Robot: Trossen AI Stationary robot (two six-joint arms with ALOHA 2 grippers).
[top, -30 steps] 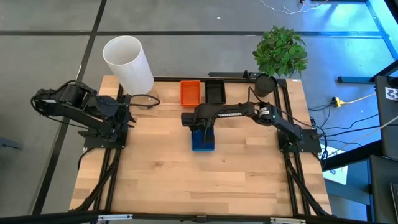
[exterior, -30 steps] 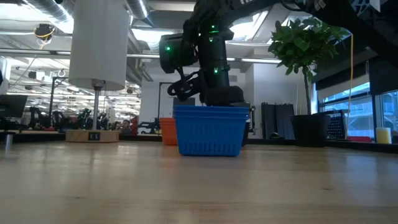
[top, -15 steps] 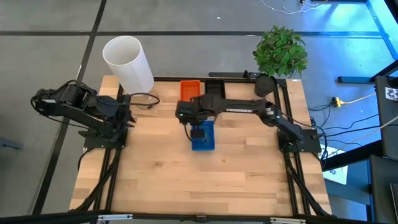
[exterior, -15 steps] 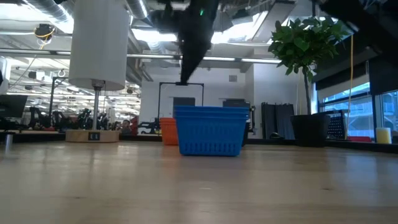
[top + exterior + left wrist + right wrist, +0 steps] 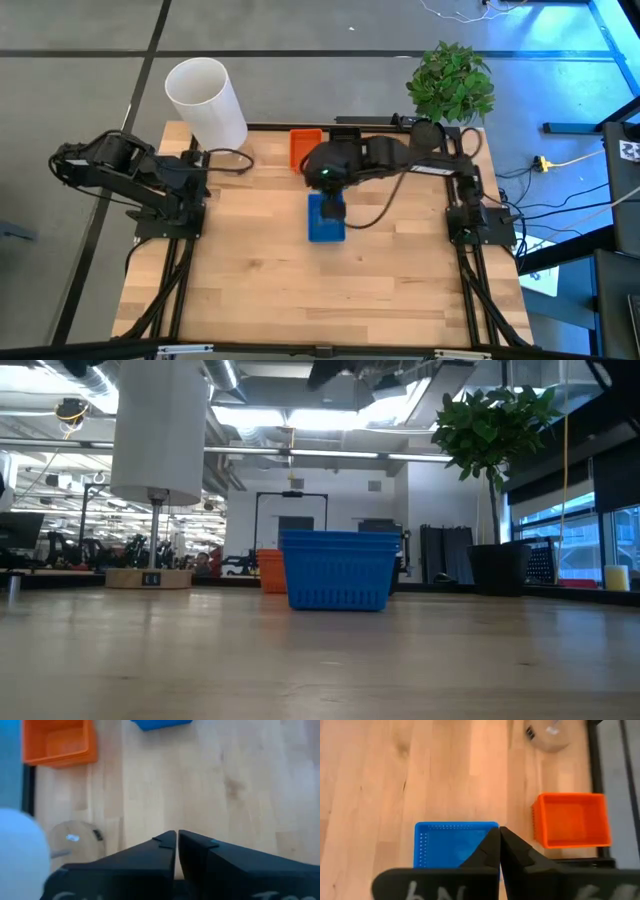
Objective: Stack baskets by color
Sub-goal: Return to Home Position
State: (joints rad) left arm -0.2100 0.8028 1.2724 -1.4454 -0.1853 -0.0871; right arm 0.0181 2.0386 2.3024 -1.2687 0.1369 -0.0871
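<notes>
Blue plastic holds the middle of the wooden table [image 5: 250,290] in the high view. The blue stack [image 5: 325,222] sits near centre, its long axis running 12 to 6 o'clock. The orange basket [image 5: 305,147] lies at its 12 o'clock, close to the far edge and apart from it. The right gripper [image 5: 331,207] hangs over the stack's 12 o'clock end, its arm folded back toward the base at 3 o'clock. The left arm [image 5: 140,175] waits folded at 9 o'clock, well apart, so the right arm is much the nearer. A white cylinder [image 5: 205,100] stands at the 10 o'clock corner, and a plant [image 5: 452,85] beyond the 2 o'clock corner.

The low view shows the stack flat on the pale, bare boards, nested rims at its top and nothing touching it. Only a dark part of the arm shows high above. Behind is an open workshop with ceiling lights and ducts.

In the left wrist view, the left gripper [image 5: 176,836] has its fingers pressed together, empty, over bare wood.

In the right wrist view, the right gripper's fingers meet tip to tip and carry nothing, with the stack directly beneath. Withdrawing should need only clearance above the rim, so snagging looks unlikely.
</notes>
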